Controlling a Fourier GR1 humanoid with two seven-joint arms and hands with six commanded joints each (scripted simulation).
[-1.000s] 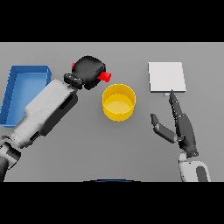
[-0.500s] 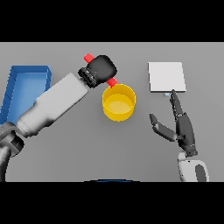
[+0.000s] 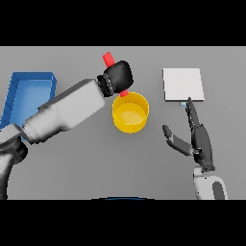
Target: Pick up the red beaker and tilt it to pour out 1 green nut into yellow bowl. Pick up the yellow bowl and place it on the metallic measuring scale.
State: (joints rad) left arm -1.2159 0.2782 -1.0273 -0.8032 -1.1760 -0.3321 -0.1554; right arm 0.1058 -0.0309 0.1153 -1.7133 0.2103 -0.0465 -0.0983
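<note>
1. Presently the left hand (image 3: 116, 77) is clenched round the red beaker (image 3: 109, 60), holding it tilted above the table, just over the far rim of the yellow bowl (image 3: 130, 113); one red end sticks out beyond the hand toward the far edge, and a smaller red bit shows below the hand at the bowl's rim.
2. The yellow bowl stands near the middle of the table; nothing lies inside it.
3. The metallic measuring scale (image 3: 182, 84), a pale square plate, lies toward the far right of the table, apart from the bowl.
4. The right hand (image 3: 199, 141) hovers near the table's right front edge, fingers straight and released, fingertips pointing at the scale.
5. A blue tray (image 3: 29, 84) sits at the table's left edge.
</note>
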